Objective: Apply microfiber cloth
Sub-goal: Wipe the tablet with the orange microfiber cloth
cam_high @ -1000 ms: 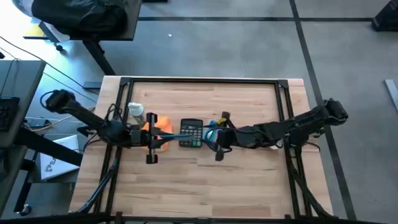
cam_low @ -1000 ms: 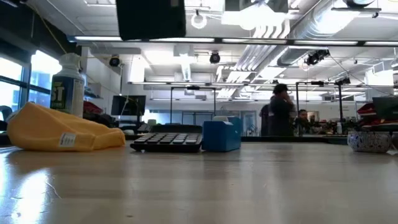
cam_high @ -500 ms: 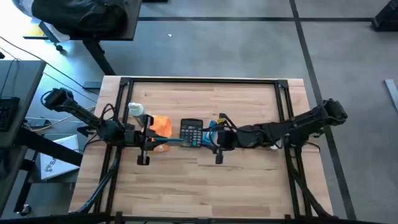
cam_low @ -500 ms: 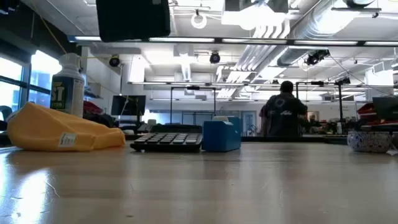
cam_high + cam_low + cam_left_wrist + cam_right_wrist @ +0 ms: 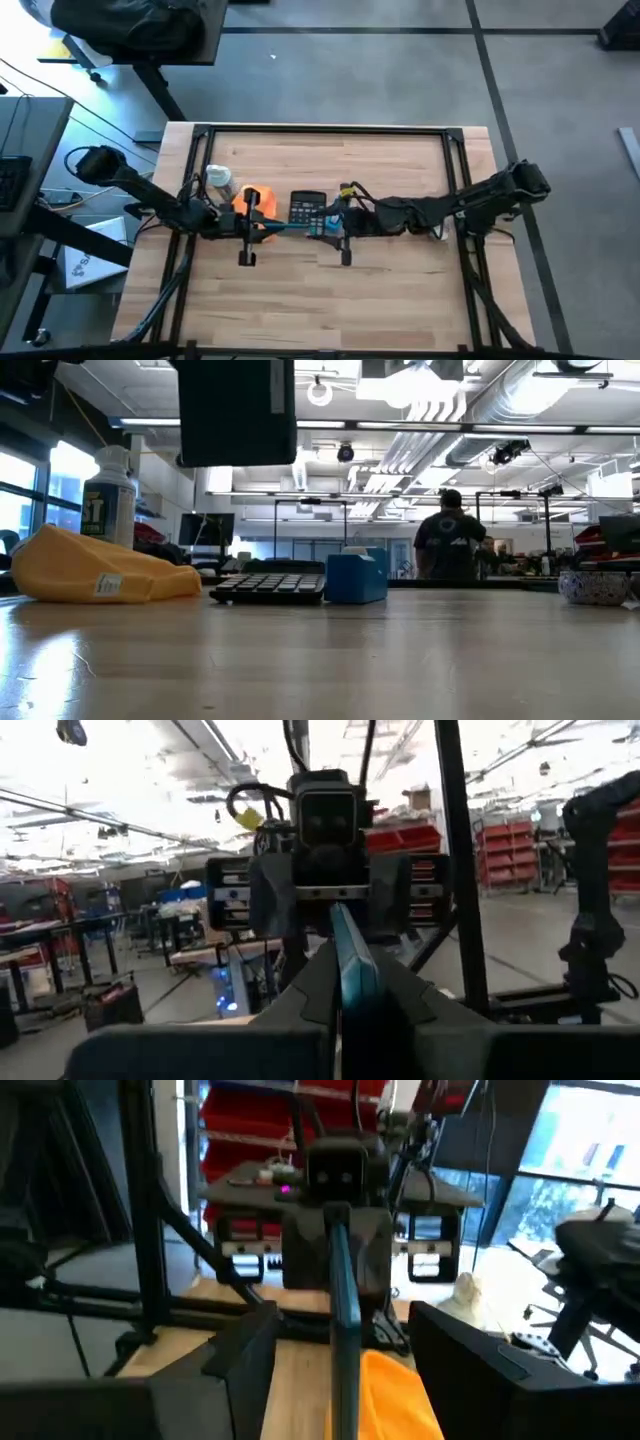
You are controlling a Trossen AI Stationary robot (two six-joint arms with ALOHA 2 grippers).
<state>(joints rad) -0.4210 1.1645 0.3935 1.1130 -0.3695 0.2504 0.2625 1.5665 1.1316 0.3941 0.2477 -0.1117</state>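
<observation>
The orange microfiber cloth [image 5: 262, 203] lies bunched on the table left of a black calculator [image 5: 307, 211]; it also shows in the low view [image 5: 100, 572] and the right wrist view [image 5: 395, 1392]. High above them, a thin teal strip [image 5: 296, 229] spans level between my two grippers. My left gripper [image 5: 266, 228] is shut on its left end. My right gripper [image 5: 326, 228] is open, with one finger on either side of the strip's other end [image 5: 340, 1330], apart from it. My left gripper pinches the teal strip's left end [image 5: 347, 982] between its two fingers. The fingers come level from the table's left and lie along the strip. The strip stands out level toward my right gripper, edge up, lifted clear of the cloth and calculator.
A white spray bottle [image 5: 217, 180] stands behind the cloth. A small blue box [image 5: 356, 578] sits right of the calculator [image 5: 270, 586]. Black frame rails [image 5: 330, 130] run along the table's far and side edges. A person [image 5: 447, 548] stands in the room beyond.
My left gripper drew back a little toward the table's left edge, then came right again over the cloth; its dark body shows lower in the low view. My right gripper shifted slightly toward the left. Cloth, calculator and blue box have not moved.
</observation>
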